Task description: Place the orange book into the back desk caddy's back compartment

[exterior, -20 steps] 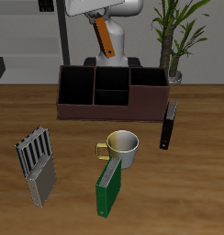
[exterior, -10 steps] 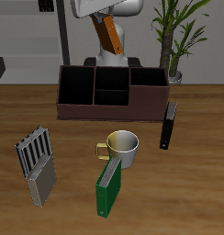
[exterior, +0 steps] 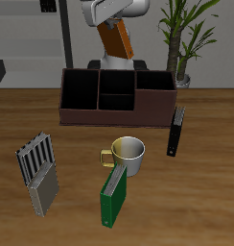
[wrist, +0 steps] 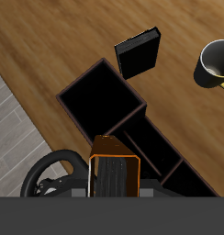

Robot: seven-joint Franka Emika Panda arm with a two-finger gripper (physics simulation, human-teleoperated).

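Observation:
My gripper (exterior: 110, 21) is shut on the orange book (exterior: 116, 40) and holds it tilted in the air above and behind the back desk caddy (exterior: 117, 118). The caddy is a long dark brown wooden box with several open-topped cells, all of which look empty. In the wrist view the orange book (wrist: 114, 174) fills the space right under the gripper, with the caddy's cells (wrist: 132, 117) below it. The book touches nothing but the gripper.
A black book (exterior: 175, 132) lies beside the caddy's end and also shows in the wrist view (wrist: 139, 52). A metal mug (exterior: 128, 155), a green book, a black-and-grey striped book and a plain grey book stand nearer the front edge. A potted plant (exterior: 182, 43) stands at the back.
The gripper has moved the orange book slightly to the right and turned it, so a wider orange face shows now. Nothing on the table has moved.

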